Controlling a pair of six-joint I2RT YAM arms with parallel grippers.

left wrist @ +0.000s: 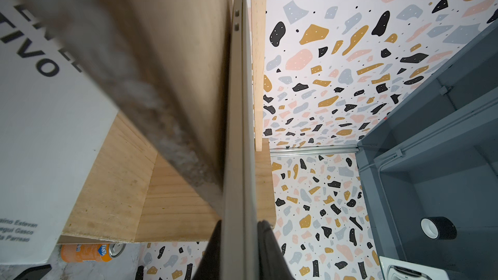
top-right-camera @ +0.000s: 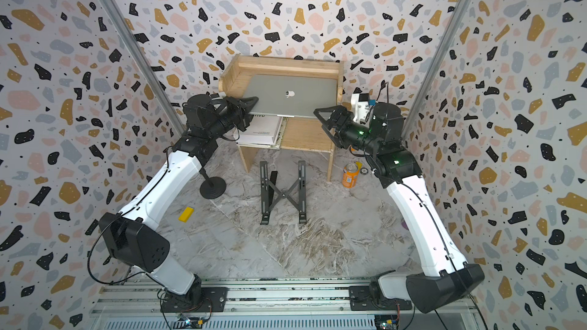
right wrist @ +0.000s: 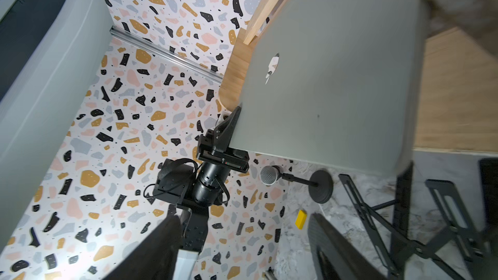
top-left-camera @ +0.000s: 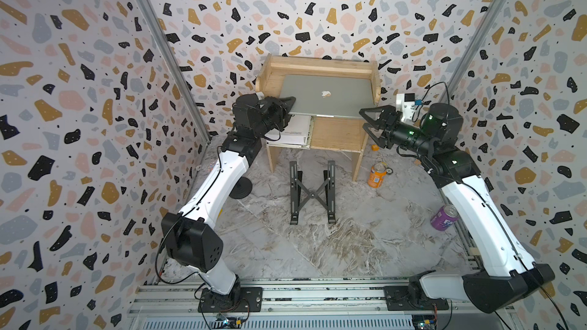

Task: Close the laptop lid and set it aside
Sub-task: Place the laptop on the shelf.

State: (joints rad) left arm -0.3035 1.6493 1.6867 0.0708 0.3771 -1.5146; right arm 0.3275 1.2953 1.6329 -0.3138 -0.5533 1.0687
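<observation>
Left wrist view showed the left pincer (left wrist: 239, 224) clamped on the thin side edge of the laptop (left wrist: 239, 130), one finger on each face. In both top views the laptop lay flat on the upper deck of the wooden shelf (top-left-camera: 317, 63), its front edge overhanging the compartment that held a white book (top-left-camera: 290, 130). The right pincer (top-left-camera: 364, 119) stood with jaws apart just beside the front right corner, not touching it.

Hazards, as judged: the grip acted at one corner only. A pull by the left arm could swing or drag the smooth metal case off the deck onto the folding stand (top-left-camera: 313, 192) on the tabletop (top-left-camera: 365, 233). A release at the overhang could let the laptop tip forward.

Condition: the lid (top-left-camera: 346, 90) was shut flush, silver-grey, logo upward, no gap visible.
</observation>
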